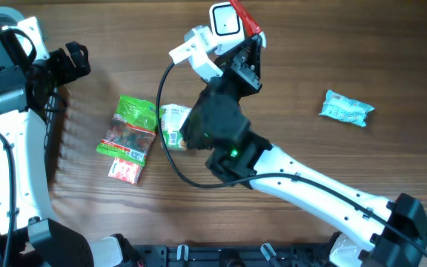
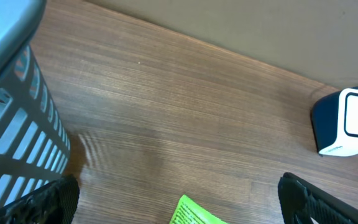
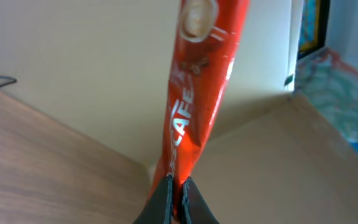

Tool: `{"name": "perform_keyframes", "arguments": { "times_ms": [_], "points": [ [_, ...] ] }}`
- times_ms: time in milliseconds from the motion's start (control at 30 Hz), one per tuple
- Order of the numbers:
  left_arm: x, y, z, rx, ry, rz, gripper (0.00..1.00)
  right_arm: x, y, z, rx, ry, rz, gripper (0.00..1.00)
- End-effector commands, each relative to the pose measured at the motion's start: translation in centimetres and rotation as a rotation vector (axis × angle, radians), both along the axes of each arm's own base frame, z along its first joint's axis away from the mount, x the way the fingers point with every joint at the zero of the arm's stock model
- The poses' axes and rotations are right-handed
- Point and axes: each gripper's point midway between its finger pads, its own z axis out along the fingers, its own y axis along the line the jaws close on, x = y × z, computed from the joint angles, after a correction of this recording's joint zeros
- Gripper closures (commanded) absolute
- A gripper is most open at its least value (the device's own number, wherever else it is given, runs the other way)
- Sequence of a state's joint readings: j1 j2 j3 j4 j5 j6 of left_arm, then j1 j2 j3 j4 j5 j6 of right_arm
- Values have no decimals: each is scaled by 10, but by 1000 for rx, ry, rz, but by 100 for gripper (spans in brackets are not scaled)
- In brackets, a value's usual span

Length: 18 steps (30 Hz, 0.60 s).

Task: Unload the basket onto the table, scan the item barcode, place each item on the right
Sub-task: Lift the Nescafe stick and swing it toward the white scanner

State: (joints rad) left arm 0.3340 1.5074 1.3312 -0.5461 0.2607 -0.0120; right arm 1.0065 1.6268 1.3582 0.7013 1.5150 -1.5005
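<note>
One red sachet, lettered "AFE" in white, is pinched tight in the right claw, just beside the white scanner. Farther off, the left claw gapes wide near the basket.

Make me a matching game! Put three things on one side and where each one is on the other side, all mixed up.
Things:
1 red sachet
2 blue packet
3 scanner

Places:
A lying flat, alone, off to the right
B standing upright at the back
C pinched in the right gripper

Pairs: 1-C, 2-A, 3-B
</note>
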Motion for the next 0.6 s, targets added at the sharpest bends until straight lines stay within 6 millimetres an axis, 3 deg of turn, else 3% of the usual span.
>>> {"name": "perform_keyframes", "arguments": {
  "times_ms": [0,167,433,567],
  "points": [
    [2,1,6,1,-16,-7,0,-15,8,16,-177,89,36,96],
    [2,1,6,1,-16,-7,0,-33,31,16,-216,100,107,96],
    [2,1,6,1,-16,-7,0,-44,27,31,-214,87,124,96],
    [2,1,6,1,-16,-7,0,-57,42,31,-178,64,176,96]
  ]
}}
